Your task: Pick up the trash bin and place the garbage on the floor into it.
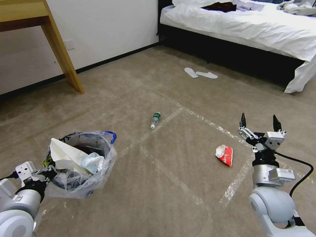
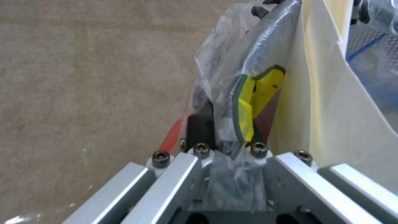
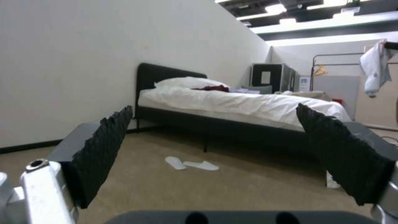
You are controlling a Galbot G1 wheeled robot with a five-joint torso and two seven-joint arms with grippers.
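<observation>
The trash bin (image 1: 82, 161), lined with a crinkly clear bag with a blue edge, hangs at the lower left with white paper and tissue inside. My left gripper (image 1: 49, 171) is shut on its near rim; in the left wrist view the fingers (image 2: 199, 130) clamp the rim (image 2: 172, 137) and the bag. A red and white wrapper (image 1: 224, 155) lies on the carpet floor (image 1: 171, 184) just left of my right gripper (image 1: 260, 123), which is held open and pointing forward above the floor. A small green-labelled bottle (image 1: 155, 120) lies farther off in the middle.
A bed (image 1: 250, 29) with white bedding stands at the back right, with a pair of white slippers (image 1: 200, 73) before it. A wooden desk leg (image 1: 62, 49) stands at the back left by the wall. Tape lines cross the carpet.
</observation>
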